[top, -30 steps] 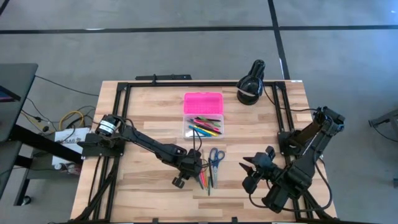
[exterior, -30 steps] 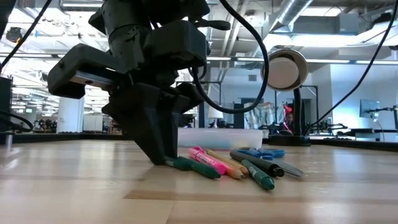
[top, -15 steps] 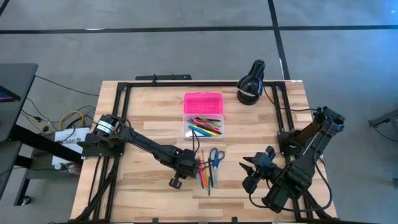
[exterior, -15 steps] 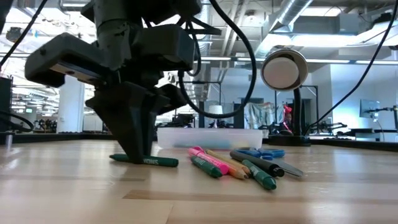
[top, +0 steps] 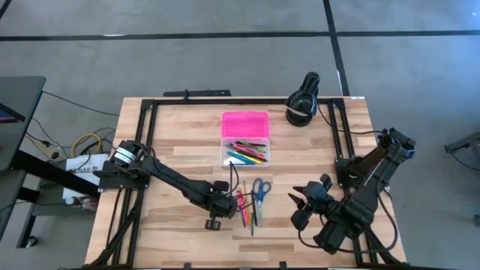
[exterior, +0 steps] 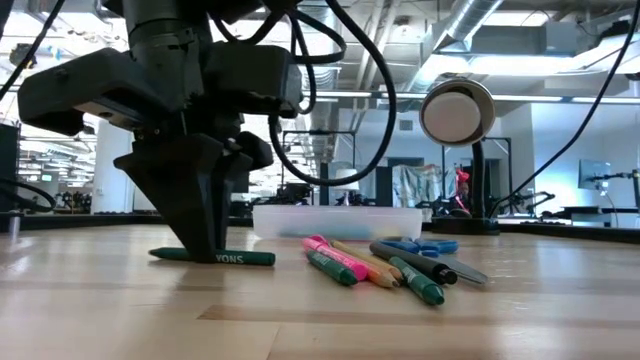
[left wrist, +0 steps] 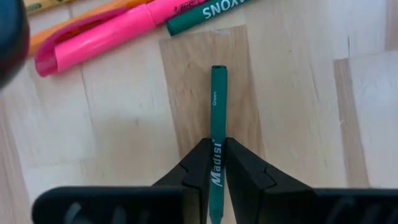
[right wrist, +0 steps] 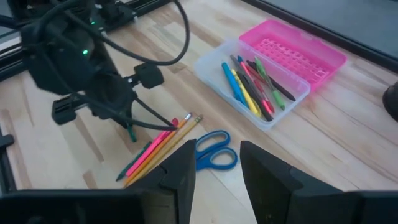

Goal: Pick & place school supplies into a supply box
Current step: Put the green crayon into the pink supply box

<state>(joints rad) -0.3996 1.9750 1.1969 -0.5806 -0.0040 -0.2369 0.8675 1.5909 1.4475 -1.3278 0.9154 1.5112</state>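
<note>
The green marker [left wrist: 217, 130] lies flat on the wooden table [top: 180, 135], pinched between the two dark fingers [left wrist: 198, 169] of the left gripper [left wrist: 215, 163]. The jaws are pressed against the marker's sides near one end, and most of its body sticks out ahead of them. In the low view the same marker [exterior: 212, 257] rests on the tabletop under the left gripper [exterior: 205, 245], which comes straight down onto it, with both ends of the marker showing to either side of the fingers.

Just beyond the tip of the held marker lies the loose pile of pens and markers [exterior: 375, 263]: a pink highlighter [left wrist: 102, 40], another green marker [left wrist: 205, 14] and an orange pencil, all apart from the held one. The pile [top: 247, 208] sits just beside the left gripper [top: 223, 201] in the high view, with the blue-handled scissors [top: 259, 190] on its far side.

Farther out from the jaws, past the pile, stands the supply box [top: 244, 139], its pink lid [top: 245, 124] folded open and flat on the table and its clear base [right wrist: 249, 90] already holding several pens and markers. A black round device [top: 301, 101] stands near the table's far edge, beyond the box.

The right gripper [top: 298, 206] waits well apart from the pile, on the other side of the scissors, above the table. Its fingers [right wrist: 261, 168] are spread with nothing between them.
</note>
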